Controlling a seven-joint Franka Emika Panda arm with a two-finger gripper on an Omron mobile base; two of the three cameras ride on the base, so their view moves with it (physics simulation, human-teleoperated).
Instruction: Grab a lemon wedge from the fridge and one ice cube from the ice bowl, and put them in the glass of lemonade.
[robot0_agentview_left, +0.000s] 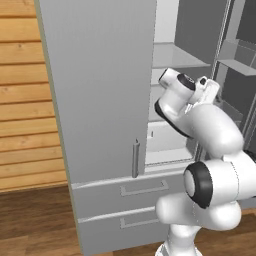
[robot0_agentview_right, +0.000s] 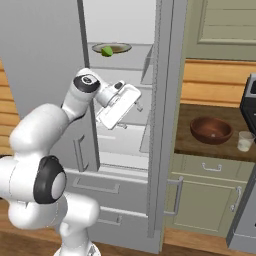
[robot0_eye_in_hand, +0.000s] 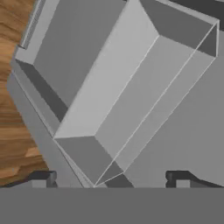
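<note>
The grey fridge (robot0_agentview_left: 100, 100) stands with its right door swung open (robot0_agentview_right: 167, 110). Inside, on an upper shelf, the yellowish-green lemon wedge (robot0_agentview_right: 106, 51) lies on a flat plate (robot0_agentview_right: 120, 48). My gripper (robot0_agentview_right: 131, 117) is open and empty, in front of the fridge opening below that shelf, tilted downward. In the hand view its fingertips (robot0_eye_in_hand: 43, 177) stand wide apart over a grey fridge bin. The dark wooden ice bowl (robot0_agentview_right: 211, 130) sits on the counter to the right, with the glass of lemonade (robot0_agentview_right: 245, 141) beside it. Any ice cube in the bowl is too small to make out.
The open right door stands edge-on between the fridge interior and the counter (robot0_agentview_right: 190, 145). Two fridge drawers (robot0_agentview_left: 145, 190) lie below the opening. Beige cupboards (robot0_agentview_right: 205, 200) sit under the counter. A dark appliance (robot0_agentview_right: 250, 105) edges the far right. Wooden floor (robot0_agentview_left: 35, 220) spreads on the left.
</note>
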